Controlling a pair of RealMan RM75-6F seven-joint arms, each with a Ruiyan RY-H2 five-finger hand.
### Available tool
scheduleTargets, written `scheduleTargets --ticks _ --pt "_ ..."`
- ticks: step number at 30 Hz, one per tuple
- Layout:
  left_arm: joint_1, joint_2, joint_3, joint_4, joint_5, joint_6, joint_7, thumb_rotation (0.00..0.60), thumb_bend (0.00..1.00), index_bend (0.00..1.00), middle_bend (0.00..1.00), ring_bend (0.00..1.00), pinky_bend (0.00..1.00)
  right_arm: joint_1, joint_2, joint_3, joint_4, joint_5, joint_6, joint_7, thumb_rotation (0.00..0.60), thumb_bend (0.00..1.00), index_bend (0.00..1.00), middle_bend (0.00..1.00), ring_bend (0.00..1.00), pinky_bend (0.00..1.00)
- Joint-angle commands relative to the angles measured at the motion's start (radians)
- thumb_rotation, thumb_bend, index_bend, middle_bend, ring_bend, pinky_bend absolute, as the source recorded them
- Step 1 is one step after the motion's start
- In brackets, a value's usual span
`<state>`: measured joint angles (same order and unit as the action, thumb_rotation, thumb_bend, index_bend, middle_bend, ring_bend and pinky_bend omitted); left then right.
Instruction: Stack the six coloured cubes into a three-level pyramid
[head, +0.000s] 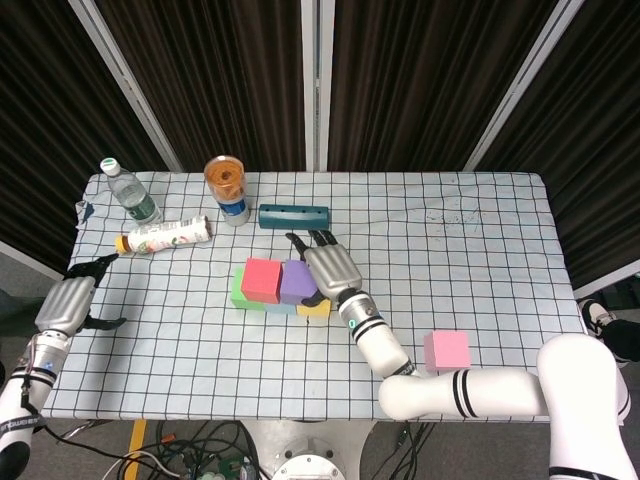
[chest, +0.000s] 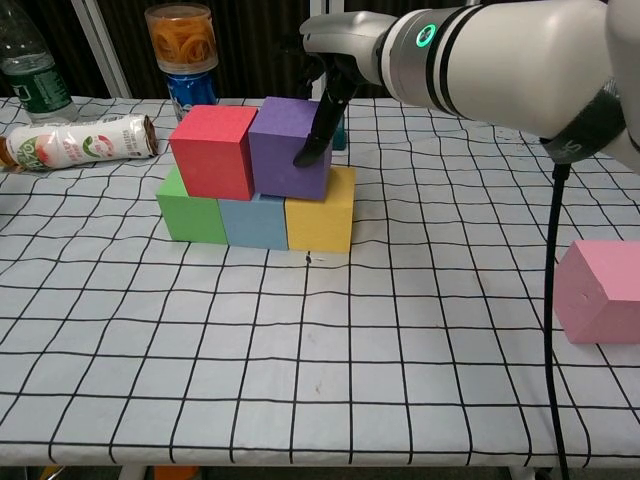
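Note:
A green cube (chest: 190, 218), a light blue cube (chest: 254, 222) and a yellow cube (chest: 322, 212) form a row on the checked cloth. On top of them a red cube (chest: 213, 150) and a purple cube (chest: 285, 148) stand side by side, touching. My right hand (chest: 328, 85) reaches in from the right, its thumb on the purple cube's front face and its other fingers behind it; in the head view my right hand (head: 328, 265) is just right of the purple cube (head: 297, 281). A pink cube (head: 446, 350) lies alone at the front right. My left hand (head: 68, 300) rests open at the table's left edge.
Along the back left are an upright water bottle (head: 129, 195), a bottle lying on its side (head: 165, 236), an orange-topped container on a blue can (head: 227, 185) and a teal case (head: 293, 216). My right arm runs from the stack toward the front right.

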<state>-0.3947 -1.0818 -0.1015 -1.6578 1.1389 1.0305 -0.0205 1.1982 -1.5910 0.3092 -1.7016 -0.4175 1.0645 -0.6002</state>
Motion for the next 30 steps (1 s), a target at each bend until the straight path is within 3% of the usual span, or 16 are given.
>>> scheduleTargets --ticks 1,30 --pt "0.001 -0.001 0.0 0.002 0.002 0.0 -0.002 0.6 0.11 0.07 0.07 0.1 0.09 0.003 -0.005 0.002 0.005 0.003 0.001 -0.005 0.6 0.1 0.0 0.45 0.03 0.0" --pt "0.007 -0.01 0.0 0.028 0.013 -0.014 -0.032 0.6 0.11 0.07 0.07 0.1 0.09 0.017 -0.033 0.018 0.029 0.037 -0.008 -0.036 0.6 0.1 0.0 0.44 0.03 0.0"
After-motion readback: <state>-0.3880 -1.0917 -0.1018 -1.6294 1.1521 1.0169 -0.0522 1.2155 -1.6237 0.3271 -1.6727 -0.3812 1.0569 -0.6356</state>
